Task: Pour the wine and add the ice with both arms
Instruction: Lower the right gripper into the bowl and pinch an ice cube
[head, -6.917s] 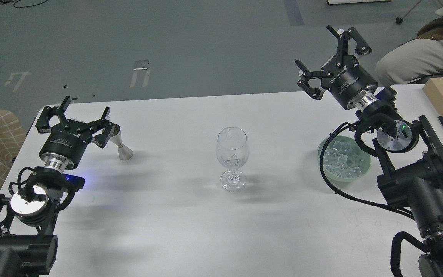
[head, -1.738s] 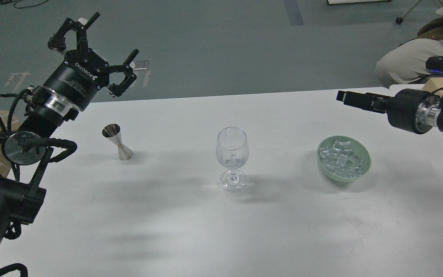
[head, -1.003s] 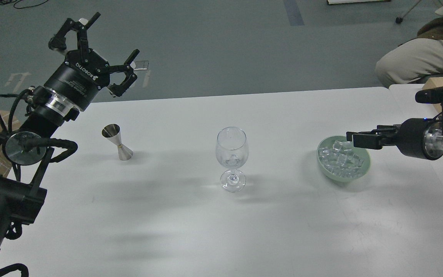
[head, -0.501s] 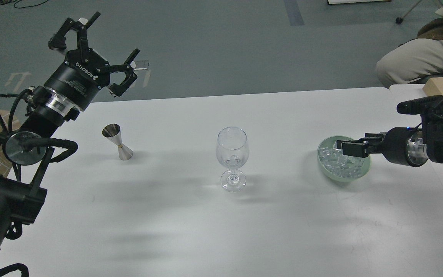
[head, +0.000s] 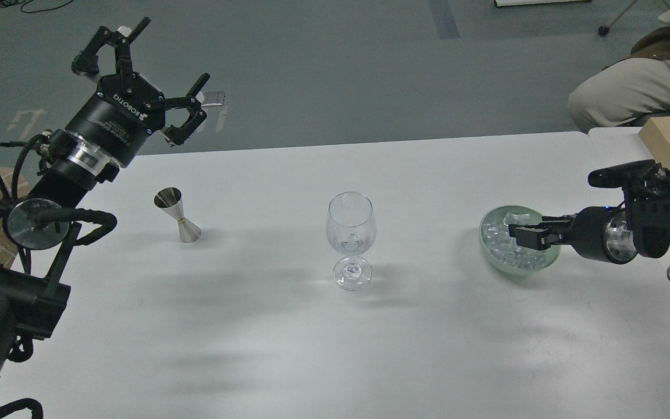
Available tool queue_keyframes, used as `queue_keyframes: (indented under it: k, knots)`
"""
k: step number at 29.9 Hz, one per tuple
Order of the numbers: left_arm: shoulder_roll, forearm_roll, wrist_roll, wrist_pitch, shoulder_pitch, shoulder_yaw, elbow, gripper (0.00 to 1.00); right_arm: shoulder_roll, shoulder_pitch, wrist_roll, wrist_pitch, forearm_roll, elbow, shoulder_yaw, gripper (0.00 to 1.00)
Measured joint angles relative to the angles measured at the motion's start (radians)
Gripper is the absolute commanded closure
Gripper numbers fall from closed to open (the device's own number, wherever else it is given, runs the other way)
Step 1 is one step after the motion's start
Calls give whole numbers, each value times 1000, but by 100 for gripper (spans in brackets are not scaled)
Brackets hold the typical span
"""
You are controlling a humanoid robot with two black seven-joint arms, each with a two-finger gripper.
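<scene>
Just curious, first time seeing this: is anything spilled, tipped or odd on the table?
Nothing stands out. The wine glass and metal jigger stand upright, the ice stays in its green bowl, and no spill shows.

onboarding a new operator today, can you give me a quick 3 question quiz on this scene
1. True or false: the left tool is holding the jigger.
2. Which is the right tool over? A) wine glass B) green bowl of ice C) jigger
3. Fill in: the wine glass stands ____ on the table.

Key: 1 false, it is raised and open, apart from the jigger. 2 B. 3 upright.
</scene>
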Motion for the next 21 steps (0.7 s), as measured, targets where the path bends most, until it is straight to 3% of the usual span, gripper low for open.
queue_keyframes:
  k: [21]
  knots:
    - [0, 0, 0, 0, 0, 0, 0, 2, 40, -1, 0, 1, -15, -43, -10, 38]
